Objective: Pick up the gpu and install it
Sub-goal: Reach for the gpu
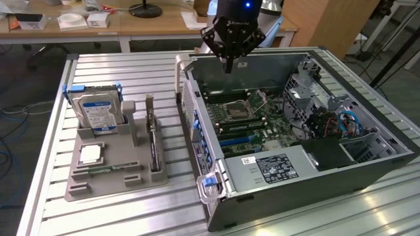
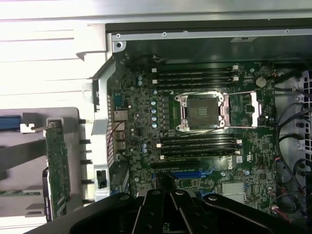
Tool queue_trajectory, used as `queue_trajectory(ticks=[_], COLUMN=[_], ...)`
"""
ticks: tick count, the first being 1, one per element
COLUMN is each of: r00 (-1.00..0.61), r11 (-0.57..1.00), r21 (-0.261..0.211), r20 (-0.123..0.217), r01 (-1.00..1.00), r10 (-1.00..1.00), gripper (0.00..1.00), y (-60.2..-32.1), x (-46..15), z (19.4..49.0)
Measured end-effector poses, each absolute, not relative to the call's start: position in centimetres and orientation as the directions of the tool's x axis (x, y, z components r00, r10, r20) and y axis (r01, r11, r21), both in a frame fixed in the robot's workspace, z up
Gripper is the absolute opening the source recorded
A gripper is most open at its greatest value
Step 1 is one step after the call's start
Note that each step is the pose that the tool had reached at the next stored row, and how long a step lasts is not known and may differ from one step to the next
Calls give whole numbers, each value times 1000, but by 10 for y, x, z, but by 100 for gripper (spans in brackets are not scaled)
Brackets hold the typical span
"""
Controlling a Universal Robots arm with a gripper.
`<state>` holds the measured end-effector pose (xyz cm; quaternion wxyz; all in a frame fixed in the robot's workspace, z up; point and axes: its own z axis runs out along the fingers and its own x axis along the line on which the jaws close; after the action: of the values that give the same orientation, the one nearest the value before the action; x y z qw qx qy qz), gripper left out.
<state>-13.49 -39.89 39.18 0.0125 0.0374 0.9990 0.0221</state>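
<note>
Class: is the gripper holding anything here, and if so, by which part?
Nothing is held. The gripper is shut and empty over the open computer case; the gpu stands untouched in the grey holder beside it.

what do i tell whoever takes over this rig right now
gripper: shut, holding nothing, hanging over the open computer case, above the motherboard.
gpu: standing on edge in the grey holder, on the exterior view's left of the case, beside the hard drive. Nothing is touching it.
Done: nothing that shows; the gpu is not picked up.
Left: the pick-up and the install, both.
</note>
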Motion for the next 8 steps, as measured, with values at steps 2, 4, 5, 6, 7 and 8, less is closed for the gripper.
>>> queue_trajectory(ticks=[2, 4, 5, 6, 7, 8], r00=[-997, -997, -997, -997, -997, -997], r11=[996, 996, 996, 996, 996, 996], r21=[45, 45, 45, 45, 45, 45], r20=[-23, -23, -23, -23, -23, -23], r01=[74, 74, 74, 74, 74, 74], r10=[75, 75, 75, 75, 75, 75], gripper=[11, 11, 11, 11, 11, 11], y=[-399, -399, -399, -399, -399, -399], x=[-137, -139, -141, -142, -144, -145], z=[392, 391, 391, 391, 391, 391])
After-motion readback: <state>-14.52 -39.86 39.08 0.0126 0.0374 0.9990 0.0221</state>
